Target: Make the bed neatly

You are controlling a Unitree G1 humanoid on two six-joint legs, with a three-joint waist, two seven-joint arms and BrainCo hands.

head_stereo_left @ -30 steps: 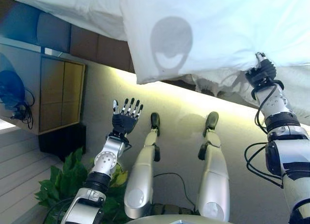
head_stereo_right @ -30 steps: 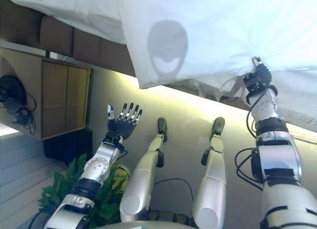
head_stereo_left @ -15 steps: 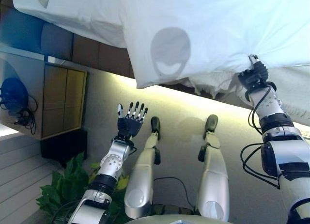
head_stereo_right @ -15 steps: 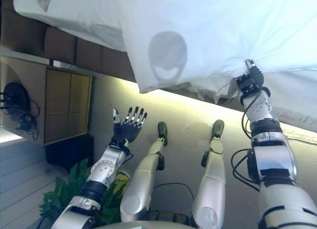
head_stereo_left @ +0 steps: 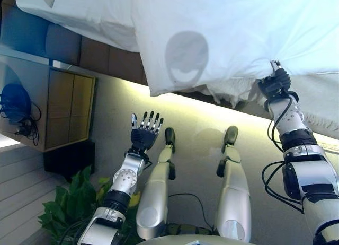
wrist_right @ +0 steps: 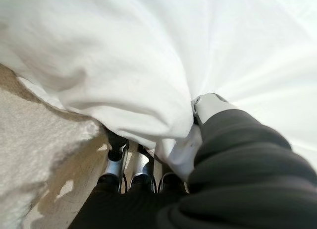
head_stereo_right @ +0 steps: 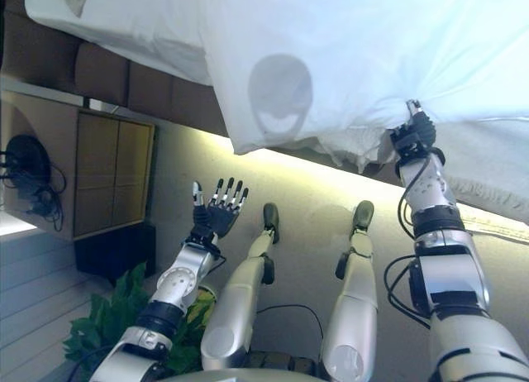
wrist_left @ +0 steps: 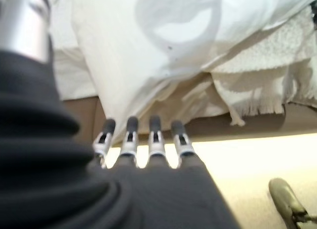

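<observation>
Wooden cabinet (head_stereo_left: 66,110) stands at the far left against the wall, with a dark blue object and tangled cords (head_stereo_left: 15,108) on top of it and a green leafy plant (head_stereo_right: 107,324) on the floor below. No writing can be read on any of them. The left hand (head_stereo_left: 145,132) is raised over the pale floor (head_stereo_left: 196,123) between the cabinet and the bed, fingers straight and spread apart, holding nothing and well clear of the bedding. White duvet (head_stereo_left: 228,33) fills the upper part of the scene; its long lower edge runs across from left to right, and a corner hangs down over the brown bed base (head_stereo_left: 106,54) near the middle. Beneath that edge a fringed, textured white blanket (wrist_left: 267,75) spills out. To the right, the right hand (head_stereo_right: 413,134) is clamped on the duvet's edge, the thumb pressing on top of the cloth and the fingers apparently curled beneath, partly hidden by the folds.
</observation>
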